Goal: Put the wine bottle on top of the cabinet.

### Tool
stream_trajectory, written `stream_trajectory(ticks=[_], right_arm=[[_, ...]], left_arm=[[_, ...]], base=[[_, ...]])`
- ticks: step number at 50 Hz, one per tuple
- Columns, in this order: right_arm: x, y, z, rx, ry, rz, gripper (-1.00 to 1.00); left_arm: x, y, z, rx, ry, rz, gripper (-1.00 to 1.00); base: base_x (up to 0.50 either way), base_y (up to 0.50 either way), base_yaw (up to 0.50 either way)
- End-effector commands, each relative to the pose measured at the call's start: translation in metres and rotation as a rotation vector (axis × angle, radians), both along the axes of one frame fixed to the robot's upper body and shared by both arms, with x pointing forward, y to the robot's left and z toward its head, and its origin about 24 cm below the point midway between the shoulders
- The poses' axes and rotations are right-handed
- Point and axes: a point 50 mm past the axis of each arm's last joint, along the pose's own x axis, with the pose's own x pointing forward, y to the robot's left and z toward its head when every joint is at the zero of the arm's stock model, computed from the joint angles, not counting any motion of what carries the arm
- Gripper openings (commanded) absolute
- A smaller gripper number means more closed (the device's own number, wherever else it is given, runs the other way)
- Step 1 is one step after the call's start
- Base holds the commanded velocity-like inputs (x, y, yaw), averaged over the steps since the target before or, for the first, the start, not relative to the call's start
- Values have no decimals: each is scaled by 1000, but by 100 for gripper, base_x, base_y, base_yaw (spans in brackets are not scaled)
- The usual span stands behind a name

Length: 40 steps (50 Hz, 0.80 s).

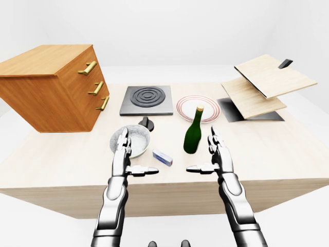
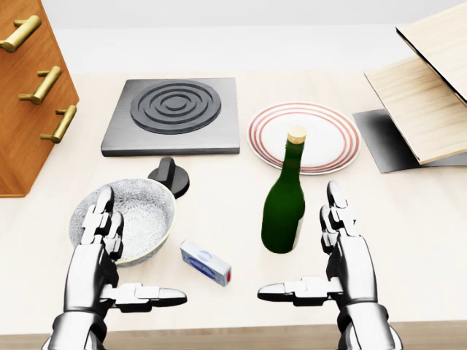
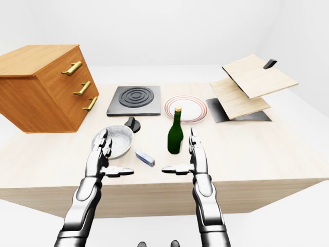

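A green wine bottle (image 2: 284, 204) with a tan cork stands upright on the wooden table, just below the striped plate (image 2: 330, 117). My right hand (image 2: 310, 255) is open immediately right of the bottle, thumb stretched left under it, touching nothing. My left hand (image 2: 124, 255) is open over the table's lower left, beside the patterned bowl (image 2: 149, 208). The wooden cabinet (image 1: 49, 85) with three brass handles sits at the table's upper left; its flat top is bare.
A black stove plate (image 2: 175, 113) lies left of the plate, with a black knob (image 2: 169, 175) below it. A small blue-and-white box (image 2: 206, 262) lies between my hands. Tilted wooden boards (image 1: 264, 82) on a dark base stand at the upper right.
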Motion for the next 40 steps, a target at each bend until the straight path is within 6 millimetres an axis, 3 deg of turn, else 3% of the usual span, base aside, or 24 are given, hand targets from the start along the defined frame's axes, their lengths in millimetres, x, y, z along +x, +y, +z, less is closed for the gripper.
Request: stream_trajectory(ticks=[1,19,23,24,32,33,34,35,37,38,40], right_arm=[[-5,-6,9,-8,-19,10,98],[-7,-6,50,-47,-160,24,98],[-11,-4,73,-67,-260,30,98],[-15,-3,88,-85,-323,36,98],[-51,4,166,-173,-703,51,98],[-54,5,171,-181,-731,54,98],[-59,6,178,-193,-768,57,98],[-64,7,184,-205,-804,60,98],[-77,10,199,-227,-897,66,98],[-82,12,203,-235,-929,69,98],[-91,13,210,-257,-979,71,98]], left_arm=[[-6,6,6,-3,-19,7,100],[-4,12,50,-17,-164,13,100],[-5,18,75,-22,-273,28,100],[-9,21,92,-24,-346,34,100],[-37,34,164,-42,-685,60,100],[-40,34,168,-46,-707,59,100],[-38,34,155,-43,-644,55,100],[-40,34,156,-42,-653,55,100],[-52,37,176,-48,-759,60,100],[-63,39,198,-62,-876,66,100],[-63,41,187,-62,-825,71,100]], base=[[0,0,0],[0,0,0],[0,0,0],[0,0,0],[0,0,0],[0,0,0],[0,0,0],[0,0,0],[0,0,0],[0,0,0],[0,0,0]])
